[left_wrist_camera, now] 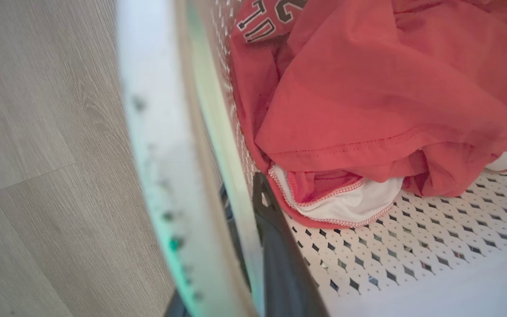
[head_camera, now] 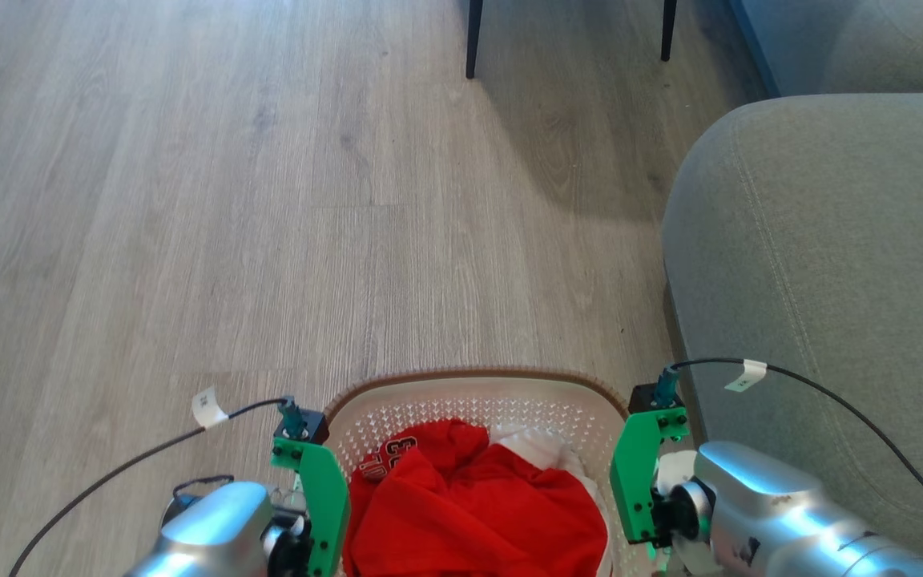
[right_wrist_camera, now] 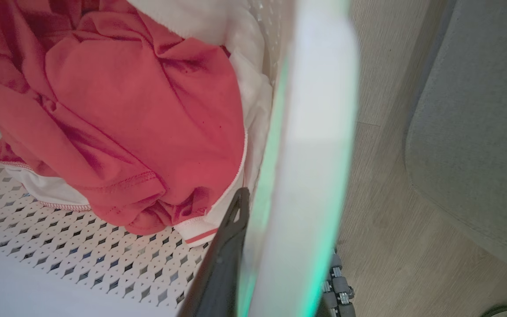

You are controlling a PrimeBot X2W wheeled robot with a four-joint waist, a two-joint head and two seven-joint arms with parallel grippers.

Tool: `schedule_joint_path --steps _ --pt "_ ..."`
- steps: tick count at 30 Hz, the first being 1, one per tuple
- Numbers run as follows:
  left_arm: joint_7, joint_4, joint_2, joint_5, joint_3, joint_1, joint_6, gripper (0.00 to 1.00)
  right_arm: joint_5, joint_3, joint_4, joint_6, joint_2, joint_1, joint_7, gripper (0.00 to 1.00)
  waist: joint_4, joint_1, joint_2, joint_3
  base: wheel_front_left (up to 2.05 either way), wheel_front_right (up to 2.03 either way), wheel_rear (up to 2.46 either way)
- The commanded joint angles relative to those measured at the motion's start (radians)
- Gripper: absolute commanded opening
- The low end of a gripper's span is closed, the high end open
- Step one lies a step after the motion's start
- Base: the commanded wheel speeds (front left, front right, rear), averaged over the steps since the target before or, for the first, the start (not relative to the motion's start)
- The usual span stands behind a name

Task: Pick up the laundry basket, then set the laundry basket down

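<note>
The white plastic laundry basket point(head_camera: 469, 405), diamond-perforated with a brown woven-look rim, is between my 2 arms, beside the grey fabric sofa point(head_camera: 830, 240). It holds a crumpled red shirt point(head_camera: 469, 513) over white cloth point(head_camera: 538, 445); the print's too folded to read. My left gripper point(left_wrist_camera: 242, 189) and right gripper point(right_wrist_camera: 280, 220) each clamp a side wall.

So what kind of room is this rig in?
Likely a home living room: grey upholstered sofa on the right, wood-look plank floor, dark furniture legs, and a laundry basket of clothes.
</note>
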Motion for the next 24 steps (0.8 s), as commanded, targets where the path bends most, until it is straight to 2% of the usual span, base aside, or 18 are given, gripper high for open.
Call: schedule_joint_path --steps 1,24 --pt "0.001 -0.038 -0.012 0.015 0.002 -0.027 -0.017 0.00 -0.009 -0.003 -0.037 0.014 0.025 -0.029 -0.007 0.00 0.000 0.0000 0.0000 0.000 0.00 0.00 0.00" --pt "0.003 -0.039 -0.016 0.015 0.002 -0.029 -0.017 0.00 -0.009 -0.003 -0.039 0.014 0.020 -0.030 -0.004 0.00 0.007 0.0000 0.0000 0.003 0.00 0.00 0.00"
